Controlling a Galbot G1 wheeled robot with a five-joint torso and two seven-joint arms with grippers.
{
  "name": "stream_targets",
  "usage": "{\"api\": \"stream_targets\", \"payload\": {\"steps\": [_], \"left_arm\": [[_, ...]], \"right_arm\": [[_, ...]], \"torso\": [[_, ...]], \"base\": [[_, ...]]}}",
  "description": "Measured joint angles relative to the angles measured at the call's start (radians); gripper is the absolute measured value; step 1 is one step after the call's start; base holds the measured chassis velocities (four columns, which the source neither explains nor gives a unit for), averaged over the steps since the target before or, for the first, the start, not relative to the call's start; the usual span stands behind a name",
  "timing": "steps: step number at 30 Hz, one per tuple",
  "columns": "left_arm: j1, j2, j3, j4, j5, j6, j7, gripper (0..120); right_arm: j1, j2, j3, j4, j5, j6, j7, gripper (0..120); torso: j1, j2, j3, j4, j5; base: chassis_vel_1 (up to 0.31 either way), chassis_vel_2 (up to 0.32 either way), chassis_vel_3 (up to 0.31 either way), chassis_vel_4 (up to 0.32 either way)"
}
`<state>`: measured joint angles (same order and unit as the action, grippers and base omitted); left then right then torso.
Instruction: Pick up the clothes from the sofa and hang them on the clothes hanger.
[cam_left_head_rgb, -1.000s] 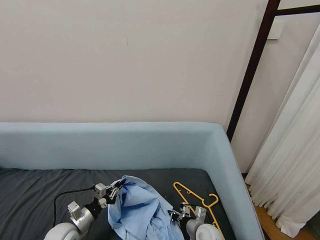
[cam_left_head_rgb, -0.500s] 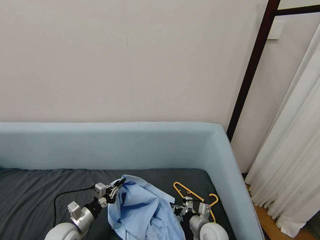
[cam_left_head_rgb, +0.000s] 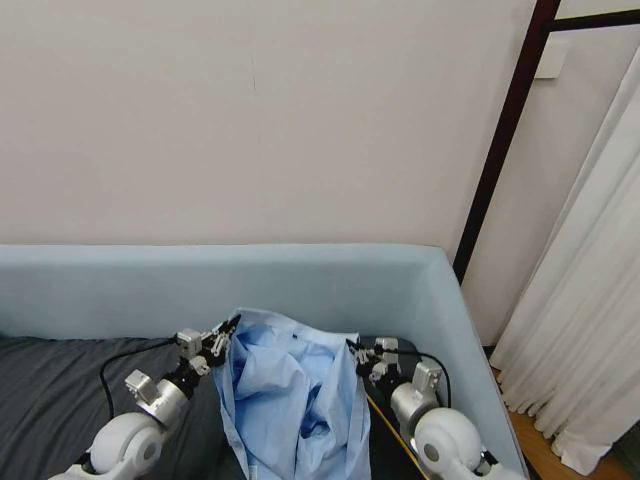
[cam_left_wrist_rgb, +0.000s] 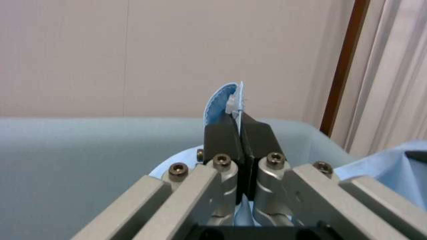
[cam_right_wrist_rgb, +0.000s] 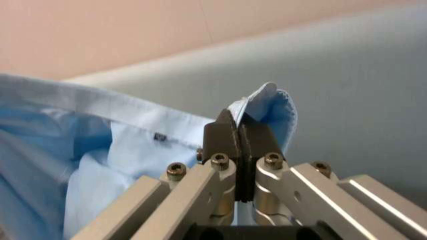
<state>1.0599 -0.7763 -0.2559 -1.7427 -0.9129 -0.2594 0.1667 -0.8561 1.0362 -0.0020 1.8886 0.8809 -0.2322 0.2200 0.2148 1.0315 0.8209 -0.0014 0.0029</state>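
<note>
Low at 6 o'clock in the head view, a light-blue shirt (cam_left_head_rgb: 295, 400) hangs spread between the robot's two grippers, above the dark seat cushion (cam_left_head_rgb: 50, 390) of a sofa. The left gripper (cam_left_head_rgb: 226, 333), at about 7 o'clock, is clamped on one upper corner of the shirt. The right gripper (cam_left_head_rgb: 353, 350), at about 5 o'clock, is clamped on the opposite upper corner. The collar edge runs nearly level between them, and the rest of the fabric falls in loose folds toward the cushion.

From the left wrist, the black fingers (cam_left_wrist_rgb: 221, 140) are seen pressed together on a stitched blue hem that pokes out just past their tips. From the right wrist, the matching fingers (cam_right_wrist_rgb: 220, 137) pinch a curled fold of the same cloth, with the shirt's band and body trailing off to one side.

Just below the right gripper, a thin strip of an orange hanger (cam_left_head_rgb: 382, 418) lies on the seat beside the shirt's edge, mostly hidden by the arm.

Behind the shirt rises the sofa's pale-blue backrest (cam_left_head_rgb: 200, 285), then a plain cream wall (cam_left_head_rgb: 250, 120). A dark upright pole (cam_left_head_rgb: 505, 130) stands at 2 o'clock, and a white curtain (cam_left_head_rgb: 590, 320) hangs at 3 to 4 o'clock.
</note>
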Motion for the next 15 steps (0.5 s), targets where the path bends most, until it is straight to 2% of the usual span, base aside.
{"api": "stream_targets", "payload": {"steps": [4, 7, 10, 12, 15], "left_arm": [[-0.099, 0.051, 0.025, -0.023, -0.056, 0.029, -0.045, 0], [-0.146, 0.069, 0.041, -0.017, -0.077, 0.041, -0.061, 0], [-0.263, 0.106, 0.075, 0.025, -0.118, 0.072, -0.093, 0], [-0.3, 0.113, 0.087, 0.04, -0.127, 0.078, -0.1, 0], [-0.388, 0.13, 0.12, 0.075, -0.149, 0.105, -0.121, 0]], "right_arm": [[0.197, -0.037, -0.067, -0.014, 0.031, -0.003, 0.034, 0], [0.265, -0.043, -0.103, -0.04, 0.052, -0.003, 0.047, 0], [0.417, -0.049, -0.163, -0.113, 0.089, 0.002, 0.066, 0], [0.462, -0.048, -0.178, -0.136, 0.092, 0.007, 0.067, 0], [0.6, -0.02, -0.228, -0.222, 0.104, 0.025, 0.067, 0]], "torso": [[0.0, 0.0, 0.0, 0.0002, -0.0001], [0.0, 0.0, 0.0, 0.0002, -0.0001], [0.0, 0.0, 0.0, 0.0001, -0.0002], [0.0, 0.0, 0.0, -0.0001, -0.0001], [0.0, 0.0, 0.0, 0.0, -0.0004]], "base": [[0.0, 0.0, 0.0, 0.0], [0.0, 0.0, 0.0, 0.0], [0.0, 0.0, 0.0, 0.0], [0.0, 0.0, 0.0, 0.0], [0.0, 0.0, 0.0, 0.0]]}}
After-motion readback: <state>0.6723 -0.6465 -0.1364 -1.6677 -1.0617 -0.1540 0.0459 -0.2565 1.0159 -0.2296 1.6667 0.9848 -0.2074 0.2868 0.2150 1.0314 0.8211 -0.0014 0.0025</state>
